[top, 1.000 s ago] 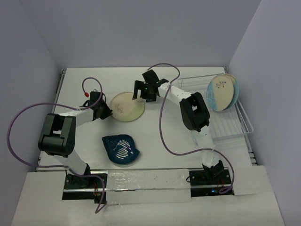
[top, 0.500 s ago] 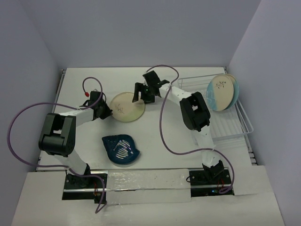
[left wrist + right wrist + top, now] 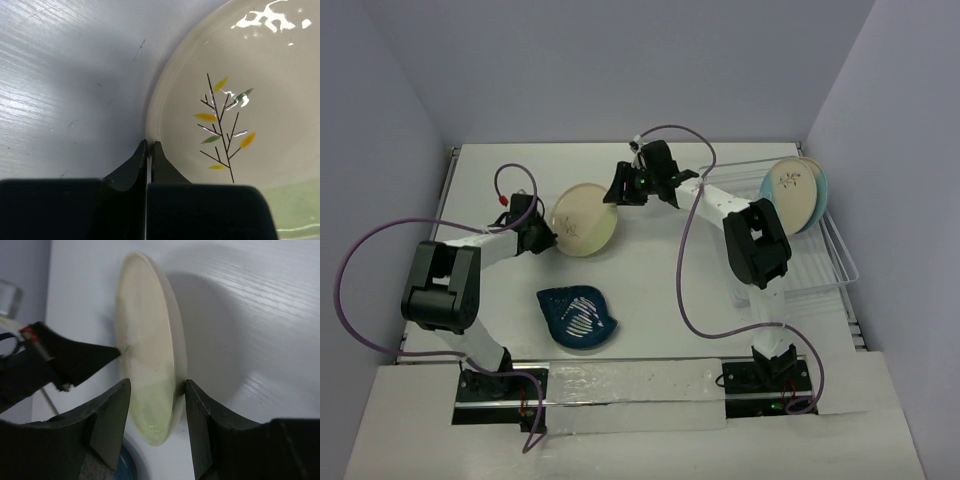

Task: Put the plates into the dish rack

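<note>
White tabletop (image 3: 650,280), pale lavender walls. Sprig plate (image 3: 583,221) left of centre, tilted slightly up. Right gripper (image 3: 623,190): fingers (image 3: 111,426) straddle plate's right rim, still closing. Left gripper (image 3: 546,239): fingers (image 3: 131,170) pressed together, tips against opposite rim. Teal leaf dish (image 3: 578,317) flat near front, apart from plate. Dish rack (image 3: 835,262) at far right, two rack plates (image 3: 790,195) standing at its far end.

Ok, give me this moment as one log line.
left pincer: shut, tips at sprig plate rim | right pincer: closing on same plate, tilted up | rack: two plates in | leaf dish: not loaded
</note>
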You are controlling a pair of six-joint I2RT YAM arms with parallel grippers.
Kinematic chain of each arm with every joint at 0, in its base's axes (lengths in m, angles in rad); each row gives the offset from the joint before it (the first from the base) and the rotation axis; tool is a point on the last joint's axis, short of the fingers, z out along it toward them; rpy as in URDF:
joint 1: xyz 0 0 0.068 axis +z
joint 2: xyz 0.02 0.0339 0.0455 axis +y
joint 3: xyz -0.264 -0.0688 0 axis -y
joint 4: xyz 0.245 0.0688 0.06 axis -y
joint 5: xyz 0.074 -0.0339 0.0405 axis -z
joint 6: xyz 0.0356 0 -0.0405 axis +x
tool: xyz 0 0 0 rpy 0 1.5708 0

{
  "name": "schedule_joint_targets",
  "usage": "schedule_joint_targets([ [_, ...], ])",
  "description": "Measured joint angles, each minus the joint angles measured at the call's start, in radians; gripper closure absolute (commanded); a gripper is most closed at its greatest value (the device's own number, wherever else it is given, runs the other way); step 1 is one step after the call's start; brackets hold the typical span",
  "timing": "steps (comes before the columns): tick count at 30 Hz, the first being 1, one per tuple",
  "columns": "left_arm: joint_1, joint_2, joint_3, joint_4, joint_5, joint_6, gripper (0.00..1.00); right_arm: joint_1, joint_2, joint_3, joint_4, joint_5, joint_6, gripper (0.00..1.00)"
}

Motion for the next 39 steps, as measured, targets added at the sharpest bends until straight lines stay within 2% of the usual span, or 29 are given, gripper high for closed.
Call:
schedule_joint_targets([
  [7,0.003,0.001,0.0,0.012,0.005,0.009,1.0,0.011,-0.034,-0.033,0.128,-0.086,0.011,0.47],
  [12,-0.004,0.009,0.0,0.032,0.038,0.012,1.0,0.064,-0.033,-0.068,0.134,-0.135,0.026,0.5],
  [15,-0.009,0.014,0.0,0.038,0.046,0.014,1.0,0.091,-0.032,-0.075,0.128,-0.14,0.023,0.61],
  [20,-0.009,0.013,0.0,0.037,0.049,0.016,1.0,0.096,-0.032,-0.075,0.107,-0.059,-0.009,0.9],
  [22,-0.009,0.011,0.0,0.038,0.051,0.016,0.98,0.095,-0.033,-0.078,0.09,-0.004,-0.007,0.95],
  [23,-0.01,0.009,-0.001,0.037,0.051,0.016,0.88,0.096,-0.034,-0.078,0.086,0.012,-0.007,0.98],
  [26,-0.018,-0.008,-0.004,0.014,0.058,0.019,0.41,0.108,-0.052,-0.079,0.068,0.06,-0.019,1.0],
  [28,-0.026,-0.04,-0.004,-0.012,0.061,0.017,0.05,0.117,-0.078,-0.079,0.044,0.11,-0.053,1.0],
  [30,-0.03,-0.099,-0.004,-0.028,0.059,0.022,0.01,0.127,-0.114,-0.079,0.005,0.167,-0.104,1.0],
  [35,-0.031,-0.315,-0.004,-0.037,0.032,0.018,0.01,0.119,-0.245,-0.07,-0.107,0.306,-0.243,1.0],
  [39,-0.031,-0.451,-0.014,-0.036,-0.028,0.013,0.01,0.044,-0.374,-0.026,-0.177,0.336,-0.344,1.0],
])
